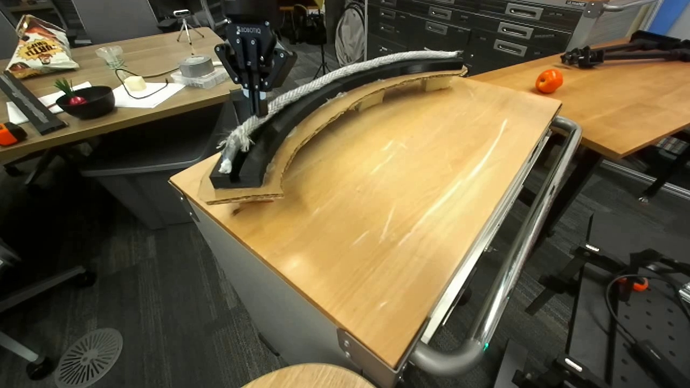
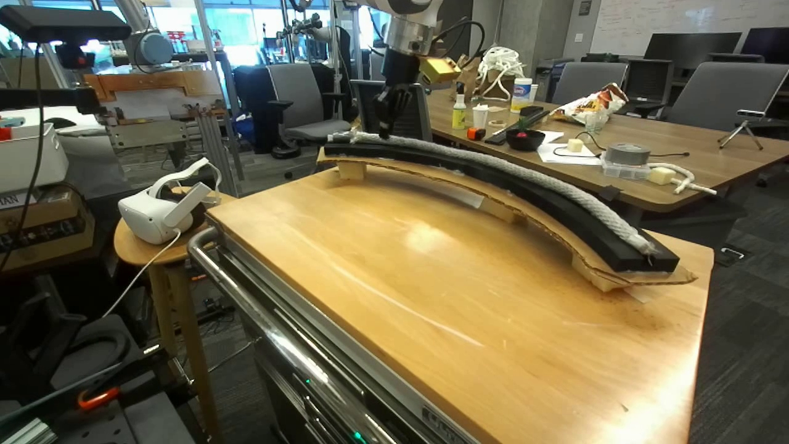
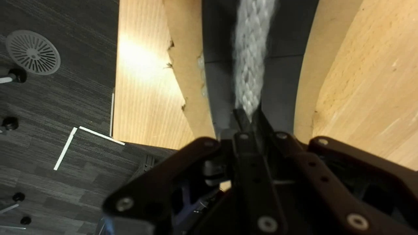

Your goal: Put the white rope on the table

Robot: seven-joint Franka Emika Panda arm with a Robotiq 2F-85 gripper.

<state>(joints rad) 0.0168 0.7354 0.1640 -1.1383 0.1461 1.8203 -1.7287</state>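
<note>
- White rope point(image 3: 253, 52) is to go on the table point(image 1: 388, 226), the largest thing here, which spreads beneath the curved black track point(image 2: 524, 190); the bare part inside the track's bend is presumably the goal.
- Cardboard point(image 3: 325, 49) lies directly under the track and shows past both its edges, likely to hold the arc in shape.
- The track seems made of pieces laid end to end.
- The rope follows the track's bend along its top, so the track carries most of it; it does not yet lie on the table itself.
- The gripper point(image 3: 250, 114) points down over one end of the track, jaws apparently pinched around the rope, perhaps so that end can be lifted first.
- Pale blocks point(image 2: 352, 171) below the track prop up the cardboard, probably to make grasping easier.
- The rope's frayed end point(image 1: 235, 141) sits at the track's tip, just past the gripper; gripping short of it probably spares loose strands.
- The arm point(image 2: 410, 37) above the track is cut off in both exterior views; blur hides how firm the pinch is.
</note>
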